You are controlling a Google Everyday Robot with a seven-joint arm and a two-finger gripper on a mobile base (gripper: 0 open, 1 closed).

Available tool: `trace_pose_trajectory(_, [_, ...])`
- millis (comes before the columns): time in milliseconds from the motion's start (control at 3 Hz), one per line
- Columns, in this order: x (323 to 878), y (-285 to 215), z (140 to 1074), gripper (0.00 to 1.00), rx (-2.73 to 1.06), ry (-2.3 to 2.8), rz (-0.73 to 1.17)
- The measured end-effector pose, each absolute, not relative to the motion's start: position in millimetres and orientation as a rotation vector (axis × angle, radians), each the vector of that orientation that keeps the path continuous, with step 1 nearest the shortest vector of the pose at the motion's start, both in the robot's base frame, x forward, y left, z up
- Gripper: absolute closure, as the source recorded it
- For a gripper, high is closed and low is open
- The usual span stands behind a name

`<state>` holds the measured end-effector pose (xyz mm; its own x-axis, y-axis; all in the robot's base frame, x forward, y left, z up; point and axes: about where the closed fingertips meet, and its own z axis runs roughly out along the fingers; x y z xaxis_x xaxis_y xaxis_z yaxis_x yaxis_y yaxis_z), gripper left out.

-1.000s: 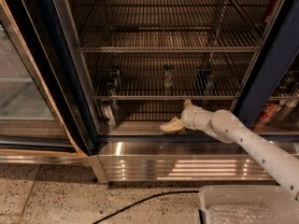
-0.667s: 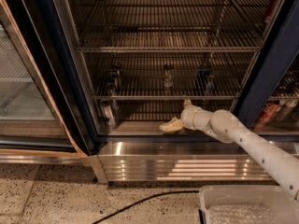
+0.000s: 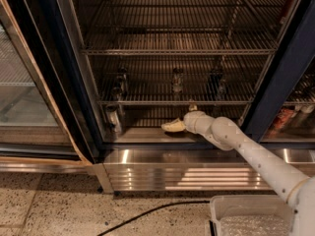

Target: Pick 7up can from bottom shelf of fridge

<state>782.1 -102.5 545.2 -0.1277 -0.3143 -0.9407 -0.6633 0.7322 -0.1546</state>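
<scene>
Gripper (image 3: 173, 126) sat low in the centre of the frame, inside the fridge (image 3: 172, 171), just above the bottom shelf (image 3: 145, 117) near its front edge, pointing left. Could not tell whether it was spread or pressed together; nothing visibly in it. Arm (image 3: 256, 156) ran in from the lower right.

7up can (image 3: 113, 119) stood upright at the left end of the bottom shelf, close to the left wall and well apart from the gripper, with bare rods between them. Its label was too dim to read, so that ID was a judgement from its place on the lowest rack. Other cans (image 3: 177, 80) stood on the rack above (image 3: 172, 102).

Handling, my read:
- Thin aluminium, stiff if full, dents under a hard squeeze.
- Fairly light.
- Smooth wall, maybe damp from the cold, so slippery.
- Narrow base on wire rods, so it would tip from a nudge.

Best hold looked like mid-body, side-on, below the top rim and above the base taper. A level approach from the right suited it, since headroom under the rack above looked too tight for a top grasp. The nearby wall left little room for overshoot.
</scene>
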Motion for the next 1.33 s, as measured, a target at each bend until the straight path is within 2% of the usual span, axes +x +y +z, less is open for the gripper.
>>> trace_pose_trajectory(667, [833.8, -90.3, 552.8, 0.0, -0.588, 1.714, 0.353])
trace_pose_trajectory(1000, [862.1, -107.5, 563.2, 0.0, -0.498, 1.678, 0.274])
trace_pose_trajectory(1333, [862.2, -107.5, 563.1, 0.0, -0.498, 1.678, 0.274])
